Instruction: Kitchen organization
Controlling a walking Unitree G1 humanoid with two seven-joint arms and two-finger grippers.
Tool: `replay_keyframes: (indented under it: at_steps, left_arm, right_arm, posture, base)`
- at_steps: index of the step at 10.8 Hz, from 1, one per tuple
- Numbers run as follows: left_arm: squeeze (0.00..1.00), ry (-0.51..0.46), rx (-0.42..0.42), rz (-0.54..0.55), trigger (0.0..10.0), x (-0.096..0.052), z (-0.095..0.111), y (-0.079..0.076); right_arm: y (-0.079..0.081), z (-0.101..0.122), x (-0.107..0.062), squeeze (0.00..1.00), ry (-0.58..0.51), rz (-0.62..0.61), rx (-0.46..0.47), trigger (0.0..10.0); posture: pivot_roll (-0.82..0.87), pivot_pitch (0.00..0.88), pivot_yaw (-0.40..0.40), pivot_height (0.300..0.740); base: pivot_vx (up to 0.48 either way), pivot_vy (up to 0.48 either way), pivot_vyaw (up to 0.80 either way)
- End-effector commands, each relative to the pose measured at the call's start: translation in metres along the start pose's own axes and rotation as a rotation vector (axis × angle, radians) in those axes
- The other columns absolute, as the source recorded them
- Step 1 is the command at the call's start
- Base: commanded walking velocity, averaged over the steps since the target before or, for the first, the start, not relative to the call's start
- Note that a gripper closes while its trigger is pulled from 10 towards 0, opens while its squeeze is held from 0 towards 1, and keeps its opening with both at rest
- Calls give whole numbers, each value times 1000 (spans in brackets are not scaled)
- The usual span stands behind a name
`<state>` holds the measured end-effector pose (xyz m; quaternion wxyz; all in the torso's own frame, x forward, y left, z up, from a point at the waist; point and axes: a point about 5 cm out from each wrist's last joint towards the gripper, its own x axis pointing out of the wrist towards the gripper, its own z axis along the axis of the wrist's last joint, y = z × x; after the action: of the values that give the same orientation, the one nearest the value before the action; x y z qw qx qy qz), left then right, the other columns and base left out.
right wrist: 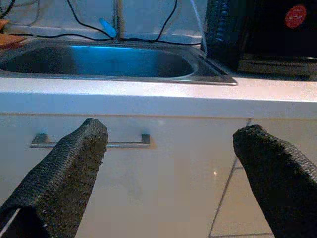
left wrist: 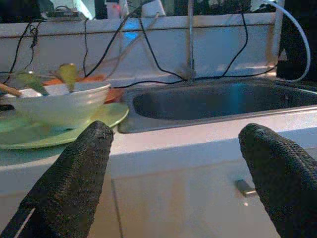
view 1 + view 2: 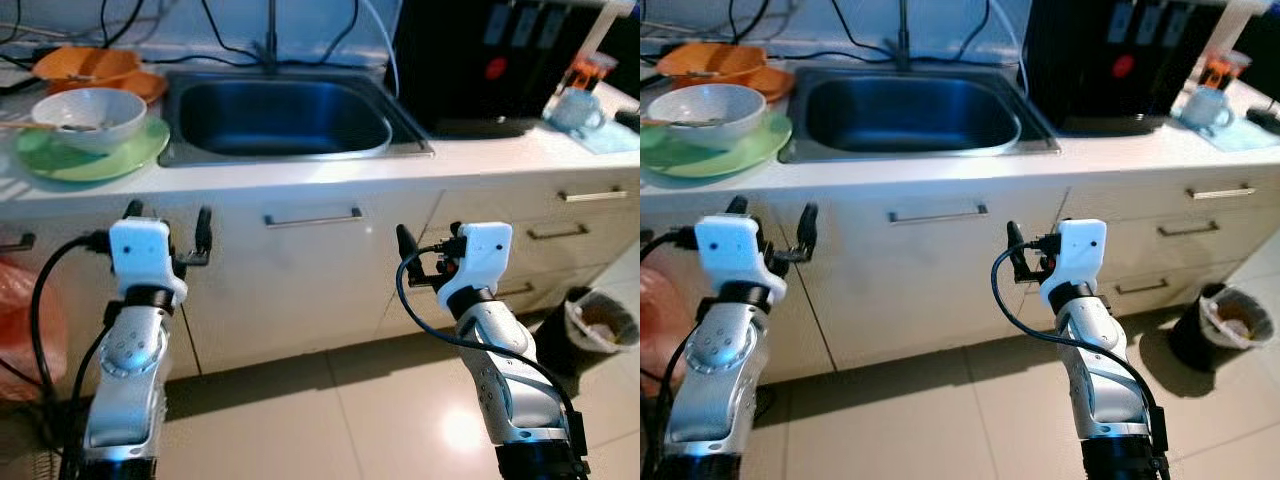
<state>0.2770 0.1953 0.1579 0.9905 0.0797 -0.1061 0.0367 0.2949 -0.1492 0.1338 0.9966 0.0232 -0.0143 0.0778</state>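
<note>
A humanoid robot stood before a kitchen counter (image 3: 330, 175), both arms raised at cabinet height and short of the worktop. The left gripper (image 3: 167, 232) had its two black fingers spread wide and held nothing; the right gripper (image 1: 173, 163), seen from its wrist camera, was likewise spread and empty, facing the cupboard front and its metal handle (image 3: 313, 218) below the steel sink (image 3: 285, 118).

The dishes that appeared to need tidying sat on the counter to the robot's left of the sink: a pale bowl (image 3: 88, 117) with scraps and a utensil in it, resting on a green plate (image 3: 120, 158), with orange dishes (image 3: 90, 68) just behind. The sink basin looked bare. To the right stood a black appliance (image 3: 480, 65) and, further along, a light blue cup (image 3: 577, 108) on a cloth. A bin (image 3: 598, 325) stood on the tiled floor near the drawers.

The work seemed to be at the approach stage, with nothing yet picked up. The likely next move was for the left arm to rise above the counter edge and reach for the bowl, the nearest item. That would call for a grip on the rim without tipping the contents or dragging the plate beneath, and care with the cables behind the tap.
</note>
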Motion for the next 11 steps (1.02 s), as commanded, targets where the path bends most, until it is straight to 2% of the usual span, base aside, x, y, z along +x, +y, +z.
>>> replay_keyframes:
  at_steps: [1, 3, 5, 7, 11]
  left_arm:
    - [0, -10, -8, -3, 10000, 2, 3, -4]
    - [0, -3, -13, -1, 10000, 3, 3, -6]
    - [0, -41, -23, 10, 10000, 10, 16, -6]
    - [0, -63, -30, 0, 10000, 13, 22, -9]
    - [0, -61, -44, -18, 10000, 15, 23, -12]
  right_arm:
    - [-3, 9, 1, 0, -41, -5, -35, 10000]
    - [-2, 7, 0, 0, -31, -7, -56, 10000]
    - [-3, 12, 2, 0, -52, -13, -35, 10000]
    - [0, 19, 5, 0, -77, -10, -11, 10000]
    - [6, 24, 7, 0, -98, 20, 30, 10000]
  posture:
    - [73, 0, -71, 740]
    - [71, 0, -71, 740]
    - [73, 0, -69, 740]
    - [74, 0, -66, 740]
    - [76, 0, -60, 740]
  base:
    - [0, 0, 0]
    - [0, 0, 800]
    - [0, 0, 800]
    - [0, 0, 0]
    - [310, 0, 0]
